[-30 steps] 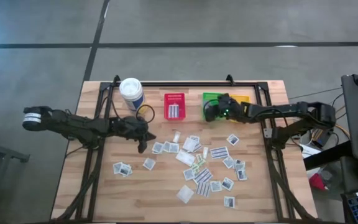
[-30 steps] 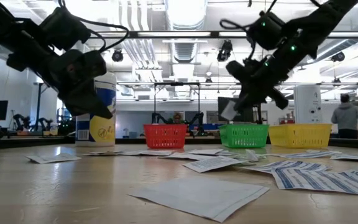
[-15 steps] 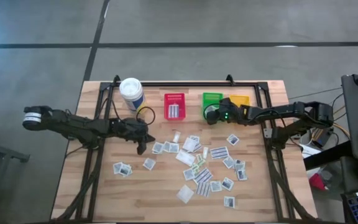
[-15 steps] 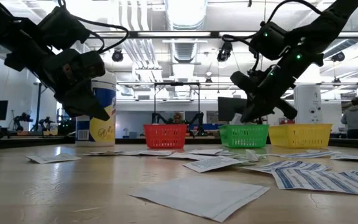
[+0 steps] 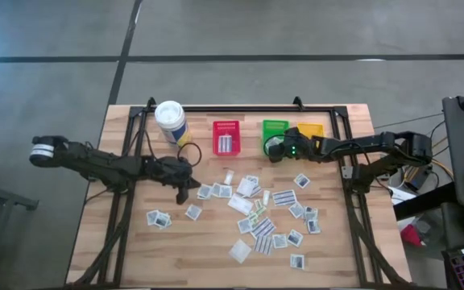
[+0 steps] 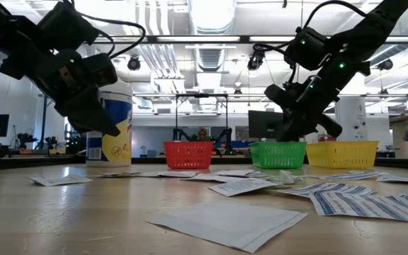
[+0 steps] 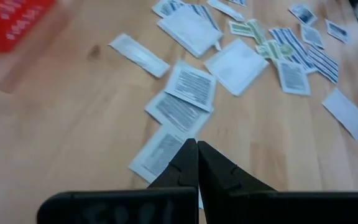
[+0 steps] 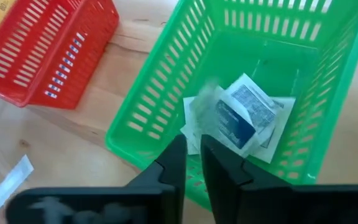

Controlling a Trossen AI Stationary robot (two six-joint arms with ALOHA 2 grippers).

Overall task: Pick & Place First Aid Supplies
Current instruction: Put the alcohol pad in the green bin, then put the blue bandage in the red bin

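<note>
A wooden tabletop [image 5: 135, 242] carries scattered white packets [image 5: 258, 211]. At its back stand red [image 5: 226, 138], green [image 5: 275, 129] and yellow [image 5: 312, 129] bins. The right hand [image 8: 191, 146], fingers slightly parted, hovers over the green bin, where packets [image 8: 244, 115] lie. The left hand [image 7: 197, 152], fingers pressed together, hangs over a packet [image 7: 160, 149].

Grey concrete floor [image 5: 296, 32]; ceiling strip lights [image 6: 211, 14] over an open workshop

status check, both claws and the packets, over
Right claw just open over green bin, packet dropping in. Left claw shut, empty, low over loose packets. Nothing blocking.
</note>
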